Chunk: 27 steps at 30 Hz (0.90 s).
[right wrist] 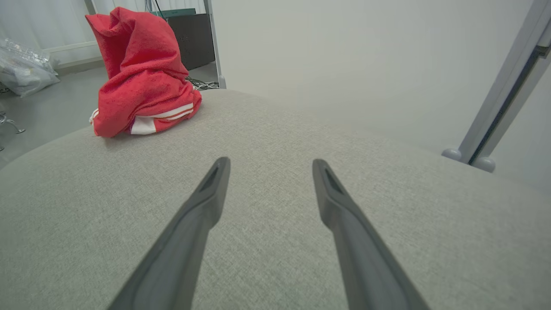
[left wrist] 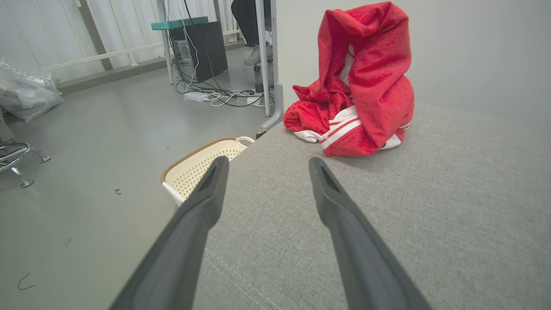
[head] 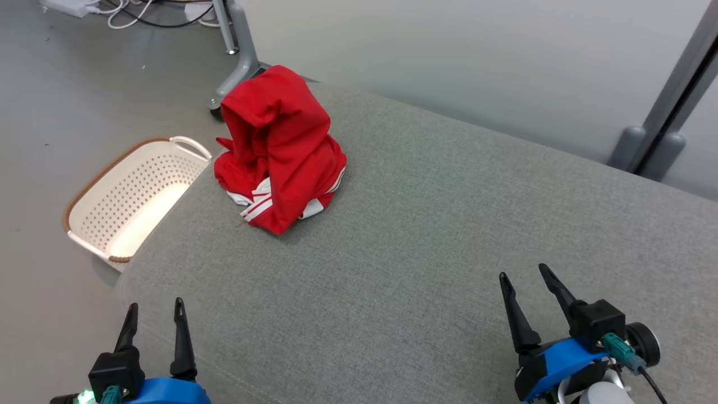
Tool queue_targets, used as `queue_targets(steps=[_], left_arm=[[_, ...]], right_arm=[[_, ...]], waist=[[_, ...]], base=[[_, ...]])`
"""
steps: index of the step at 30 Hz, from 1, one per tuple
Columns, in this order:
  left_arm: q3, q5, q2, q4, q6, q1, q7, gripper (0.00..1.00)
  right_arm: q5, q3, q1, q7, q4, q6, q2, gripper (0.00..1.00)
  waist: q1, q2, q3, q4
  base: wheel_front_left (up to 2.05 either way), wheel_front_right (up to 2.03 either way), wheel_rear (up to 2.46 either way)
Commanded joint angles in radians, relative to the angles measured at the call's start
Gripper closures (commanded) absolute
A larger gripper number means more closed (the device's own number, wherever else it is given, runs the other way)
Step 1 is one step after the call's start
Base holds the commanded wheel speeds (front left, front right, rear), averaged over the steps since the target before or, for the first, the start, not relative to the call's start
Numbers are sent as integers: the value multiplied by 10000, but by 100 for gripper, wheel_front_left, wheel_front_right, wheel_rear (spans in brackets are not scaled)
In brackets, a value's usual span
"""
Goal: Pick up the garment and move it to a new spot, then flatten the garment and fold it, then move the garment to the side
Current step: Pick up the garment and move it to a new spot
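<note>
Crumpled red garment with white stripes (head: 277, 148) is sitting heaped at upper left on the grey fabric cushion (head: 426, 235), untouched. Left gripper (head: 156, 303) and right gripper (head: 523, 271) are hovering at the bottom corners, fingers spread wide, gripping nothing. Looks like nothing is started: pickup, flattening, folding and moving aside are all pending.

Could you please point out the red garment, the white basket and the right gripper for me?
red garment (head: 280, 151), head view, middle of the crumpled heap.
white basket (head: 134, 185), head view, perforated inner wall.
right gripper (head: 523, 271), head view, midway between the tips of its open jaws.
</note>
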Motion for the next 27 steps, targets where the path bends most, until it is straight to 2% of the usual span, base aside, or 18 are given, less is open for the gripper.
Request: queue_targets(steps=[1,9,17,27], left_arm=[[48,-16,-15,-100,55,11,-29,0],[400,-63,-63,-389,173,398,-28,0],[278,5,-93,-10,-42,-233,-28,0],[613,129,188,205,-73,-2339,-28,0]], right_arm=[[-3,67,-128,-43,67,1,-22,0],[94,576,-519,-45,310,1,-145,0],[134,323,-256,-45,204,1,-320,0],[71,686,-747,-43,-168,1,-764,0]], waist=[[2,3,233,213],[2,3,447,300],[2,3,564,195],[2,3,1595,-805]], base=[[0,0,0],[0,0,0],[0,0,0],[0,0,0]])
